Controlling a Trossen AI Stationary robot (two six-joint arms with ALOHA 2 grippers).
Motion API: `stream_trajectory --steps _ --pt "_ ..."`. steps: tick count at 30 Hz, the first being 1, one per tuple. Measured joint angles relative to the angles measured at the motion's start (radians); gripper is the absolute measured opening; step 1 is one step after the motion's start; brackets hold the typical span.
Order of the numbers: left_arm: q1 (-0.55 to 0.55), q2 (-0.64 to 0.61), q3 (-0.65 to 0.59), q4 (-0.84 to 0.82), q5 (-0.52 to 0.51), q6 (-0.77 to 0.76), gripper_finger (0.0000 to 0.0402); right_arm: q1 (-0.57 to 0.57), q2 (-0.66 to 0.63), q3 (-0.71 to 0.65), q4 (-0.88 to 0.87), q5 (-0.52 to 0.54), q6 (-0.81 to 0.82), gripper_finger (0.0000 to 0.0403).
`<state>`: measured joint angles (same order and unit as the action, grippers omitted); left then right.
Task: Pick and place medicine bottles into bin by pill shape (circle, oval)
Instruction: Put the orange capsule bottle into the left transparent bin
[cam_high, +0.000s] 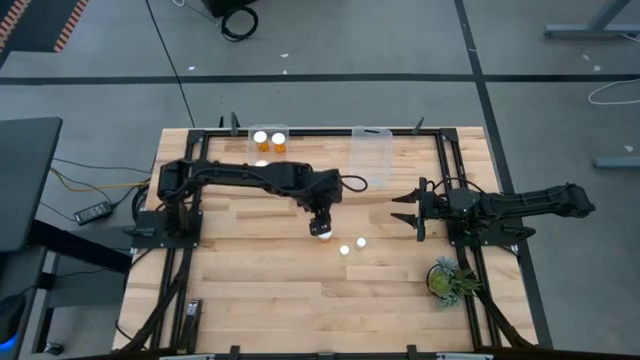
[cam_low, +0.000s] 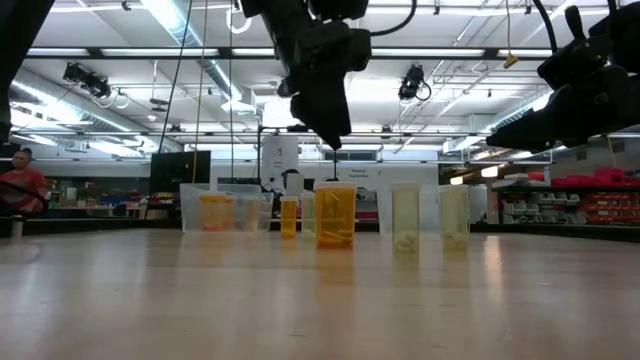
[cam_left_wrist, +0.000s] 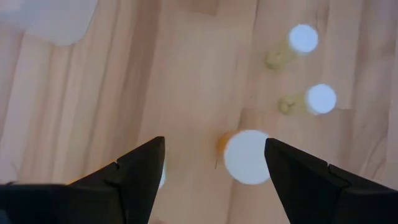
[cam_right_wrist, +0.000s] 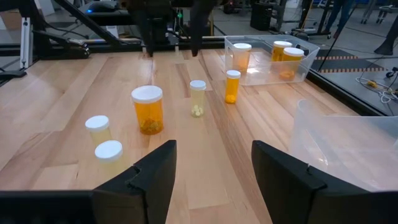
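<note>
Altogether five bottles (cam_right_wrist: 148, 109) on table, three in bin (cam_right_wrist: 298, 68) — left tool (cam_high: 321, 226) apart, right tool (cam_high: 408, 209) apart.

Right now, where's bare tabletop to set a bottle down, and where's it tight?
Free: the broad wood near the table's front edge, left of the plant; also the strip left of the left pincer. Crowded: the middle, where the wide-capped bottle and two small bottles stand, and around the two bins at the back.
</note>
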<state>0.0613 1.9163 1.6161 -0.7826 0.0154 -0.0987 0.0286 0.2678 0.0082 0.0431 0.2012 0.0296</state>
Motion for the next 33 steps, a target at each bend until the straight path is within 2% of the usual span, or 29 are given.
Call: stream_trajectory --steps 16,33 --pt "-0.073 0.001 0.000 0.065 -0.003 0.006 0.0286 0.000 0.000 0.000 0.000 0.000 0.000 0.0216" --pt "-0.139 0.071 -0.001 0.090 -0.046 0.006 0.0286 0.000 0.003 0.000 0.000 0.000 0.000 0.0216"
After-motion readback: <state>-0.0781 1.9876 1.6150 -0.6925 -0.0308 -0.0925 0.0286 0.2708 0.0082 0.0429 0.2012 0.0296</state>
